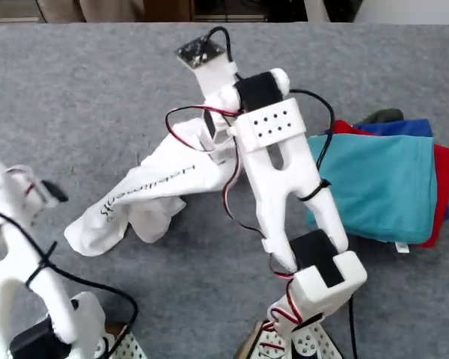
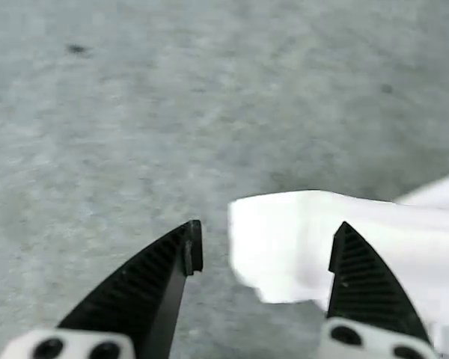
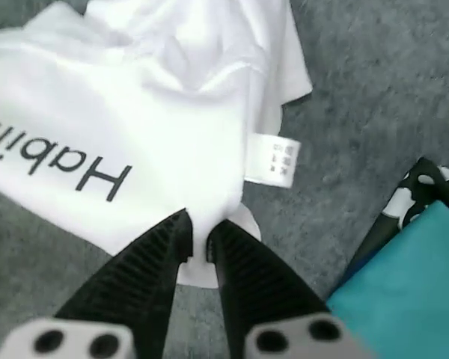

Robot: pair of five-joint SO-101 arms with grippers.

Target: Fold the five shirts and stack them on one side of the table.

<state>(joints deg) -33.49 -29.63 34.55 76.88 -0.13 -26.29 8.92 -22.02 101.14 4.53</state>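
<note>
Crumpled white shirt (image 1: 146, 198), black lettering across it, sprawls on the grey surface (image 1: 97, 90); right pincer (image 3: 200, 250) pinches its edge, left pincer (image 2: 269, 228) hangs spread.

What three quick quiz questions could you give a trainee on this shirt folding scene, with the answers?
1. True or false: the right gripper is shut on the white shirt.
2. Which colour tops the folded stack? A red, B teal, C white.
3. Fill in: the left gripper is ____ (open or shut).
Key: 1 true; 2 B; 3 open.
</note>
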